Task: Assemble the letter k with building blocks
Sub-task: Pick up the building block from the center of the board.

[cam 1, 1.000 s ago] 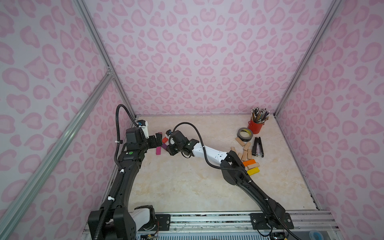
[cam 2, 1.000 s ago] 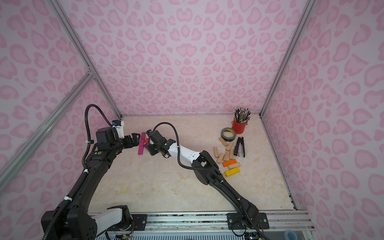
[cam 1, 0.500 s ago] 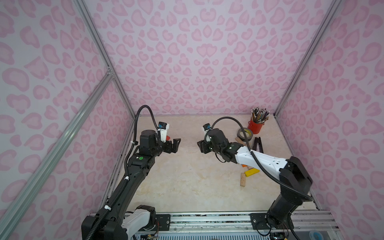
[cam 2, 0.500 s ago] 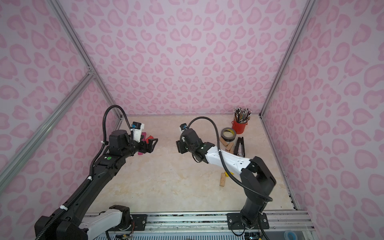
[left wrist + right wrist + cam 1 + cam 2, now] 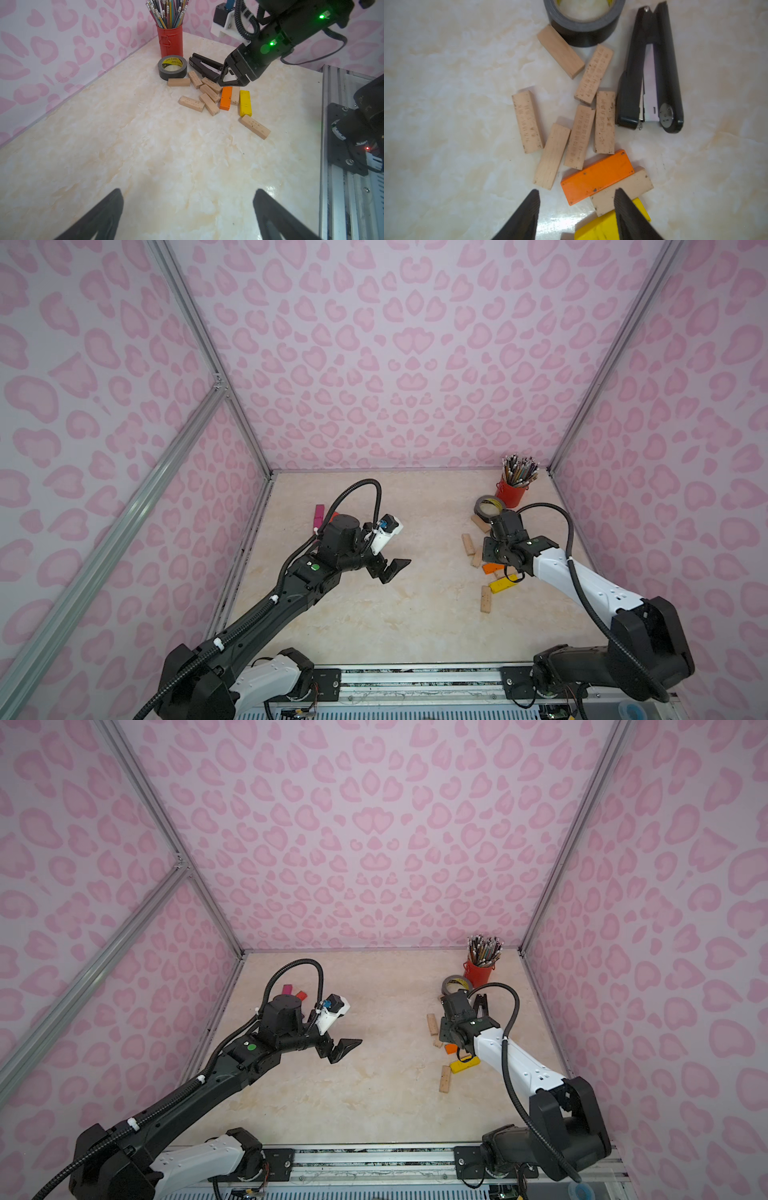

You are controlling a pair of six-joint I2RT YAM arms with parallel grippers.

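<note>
arms (image 5: 266, 610): black, white links | cables (image 5: 572, 539): black (ribbed) | lights (image 5: 271, 43): green | jaws: black, triangular

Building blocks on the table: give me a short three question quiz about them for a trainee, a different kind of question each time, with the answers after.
1. True or false: the yellow block touches the tape roll.
2. Which gripper hovers over the block pile? A left, B right, C both.
3. Fill in: in the pile by the stapler, ___ blocks are not plain wood.
Key: 1 false, it lies at the end of the pile away from the roll. 2 B, the right gripper, jaws apart. 3 two: the orange block and the yellow one.
</note>
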